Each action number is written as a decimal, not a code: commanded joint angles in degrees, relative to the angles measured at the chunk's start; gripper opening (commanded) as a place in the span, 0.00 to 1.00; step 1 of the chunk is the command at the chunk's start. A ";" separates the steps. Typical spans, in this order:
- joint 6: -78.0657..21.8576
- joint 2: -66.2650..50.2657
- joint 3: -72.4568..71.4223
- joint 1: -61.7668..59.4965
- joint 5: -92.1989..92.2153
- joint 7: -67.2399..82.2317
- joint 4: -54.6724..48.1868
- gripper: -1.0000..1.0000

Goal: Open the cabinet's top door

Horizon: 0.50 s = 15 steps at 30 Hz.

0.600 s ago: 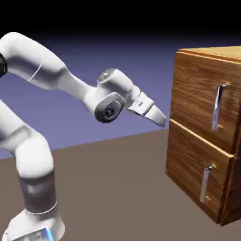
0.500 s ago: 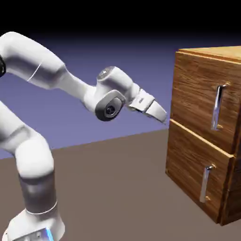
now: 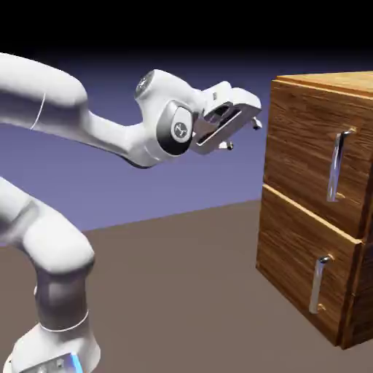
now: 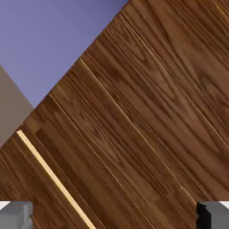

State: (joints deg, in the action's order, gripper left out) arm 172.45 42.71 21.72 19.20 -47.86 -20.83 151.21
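End effector (image 3: 242,134) spread wide, empty, upper centre, short of cabinet (image 3: 306,124). Top door (image 3: 315,156) shut; handle (image 3: 336,166) right of frame. Risk: roll misaligned, fingers strike panel, miss bar.
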 commanded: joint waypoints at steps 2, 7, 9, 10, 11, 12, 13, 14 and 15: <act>-0.16 1.05 2.26 1.93 -4.99 2.25 -1.02 1.00; -0.57 3.66 7.92 6.75 -17.45 7.88 -3.57 1.00; -0.73 4.71 10.18 8.68 -22.43 10.14 -4.59 1.00; -0.81 5.23 11.31 9.64 -24.92 11.26 -5.10 1.00; -0.89 5.76 12.44 10.60 -27.41 12.39 -5.61 1.00; -0.98 6.28 13.57 11.57 -29.90 13.51 -6.12 1.00; -1.06 6.80 14.70 12.53 -32.40 14.64 -6.63 1.00; -1.14 7.33 15.83 13.50 -34.89 15.77 -7.14 1.00; -1.22 7.85 16.97 14.46 -37.38 16.89 -7.65 1.00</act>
State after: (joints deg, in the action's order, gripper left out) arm 171.23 50.56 38.68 33.66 -85.23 -3.94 143.56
